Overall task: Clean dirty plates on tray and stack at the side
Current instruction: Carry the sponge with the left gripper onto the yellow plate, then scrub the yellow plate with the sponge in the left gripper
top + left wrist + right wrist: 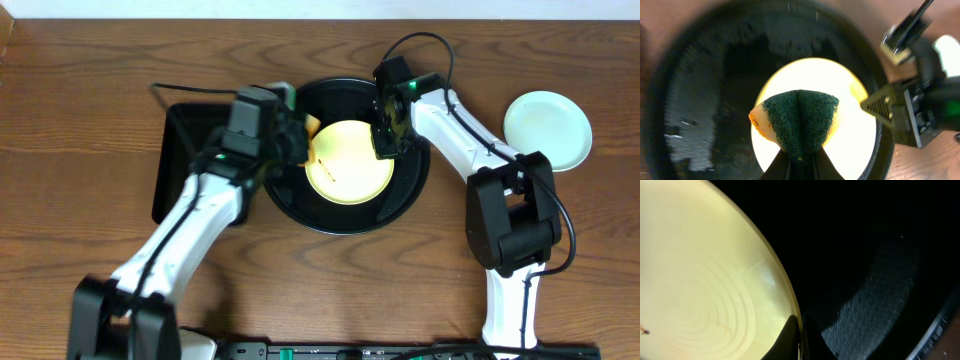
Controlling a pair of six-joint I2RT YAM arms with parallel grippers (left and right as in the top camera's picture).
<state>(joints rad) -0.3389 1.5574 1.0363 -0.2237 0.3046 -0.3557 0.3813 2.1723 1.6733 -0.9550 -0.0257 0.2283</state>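
A pale yellow plate (350, 162) (700, 280) lies on the round black tray (350, 222) (705, 100). A thin brown smear (325, 172) marks its left half. My left gripper (300, 140) (801, 160) is shut on a folded green and yellow sponge (797, 117), held well above the plate's left edge. My right gripper (388, 150) (801, 340) is shut on the yellow plate's right rim, one finger inside and one outside. A pale mint plate (547, 130) rests on the bare tabletop at the right.
A smaller rectangular black tray (175, 170) sits just left of the round tray, partly under my left arm. Black cables loop above the right arm (420, 45). Wood-grain table (100, 80) surrounds everything.
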